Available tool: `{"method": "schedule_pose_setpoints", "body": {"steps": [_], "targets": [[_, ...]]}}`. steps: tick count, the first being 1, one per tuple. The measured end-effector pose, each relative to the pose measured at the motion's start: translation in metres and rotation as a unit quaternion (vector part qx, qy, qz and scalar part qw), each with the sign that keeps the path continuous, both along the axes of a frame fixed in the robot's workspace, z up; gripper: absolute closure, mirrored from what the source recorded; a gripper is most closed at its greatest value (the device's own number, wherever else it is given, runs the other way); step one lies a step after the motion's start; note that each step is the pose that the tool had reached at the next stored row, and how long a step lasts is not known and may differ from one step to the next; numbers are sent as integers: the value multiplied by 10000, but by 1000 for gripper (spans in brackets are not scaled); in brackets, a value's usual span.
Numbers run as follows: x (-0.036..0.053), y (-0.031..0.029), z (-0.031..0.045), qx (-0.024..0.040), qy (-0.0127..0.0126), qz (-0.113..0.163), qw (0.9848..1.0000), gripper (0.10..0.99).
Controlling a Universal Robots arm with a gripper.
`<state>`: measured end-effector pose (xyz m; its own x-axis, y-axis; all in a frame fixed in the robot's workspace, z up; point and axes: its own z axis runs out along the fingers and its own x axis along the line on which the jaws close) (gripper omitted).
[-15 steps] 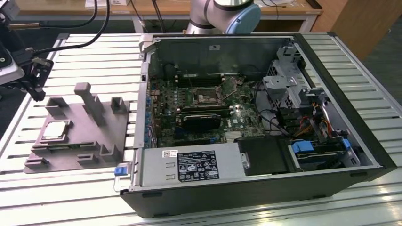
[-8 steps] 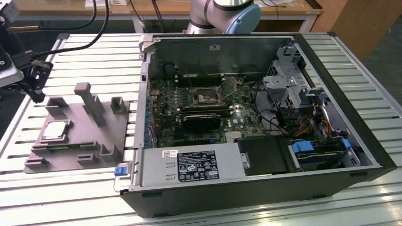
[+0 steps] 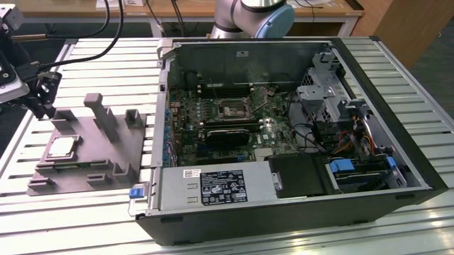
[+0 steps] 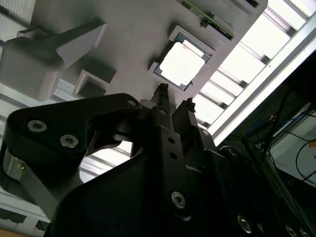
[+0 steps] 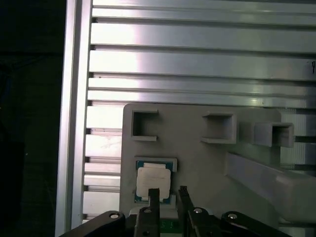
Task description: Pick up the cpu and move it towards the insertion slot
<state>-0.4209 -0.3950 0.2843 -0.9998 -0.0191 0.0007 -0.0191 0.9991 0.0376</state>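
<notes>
The gripper hangs empty, its two fingers parted by a narrow gap. Just beyond the fingertips the chip lies flat in its pocket on the grey holder. It is probably light, stiff, slick on top and easily damaged — best pinched by opposite edges. The socket sits well away from the gripper, inside the open computer case.
</notes>
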Motion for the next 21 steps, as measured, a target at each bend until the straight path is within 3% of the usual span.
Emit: {"method": "schedule_pose_setpoints", "body": {"steps": [2, 3, 5, 8, 9, 21], "targets": [[-2, -1, -22, 0, 0, 0, 10000, 733], [-3, -2, -34, 0, 0, -1, 10000, 733], [-4, -4, -58, 0, 0, 0, 10000, 616], [-4, -5, -102, 0, 1, 0, 10000, 561], [-4, -6, -120, 0, 0, 0, 10000, 494], [-43, -51, -339, 0, -1, 0, 10000, 482]]}}
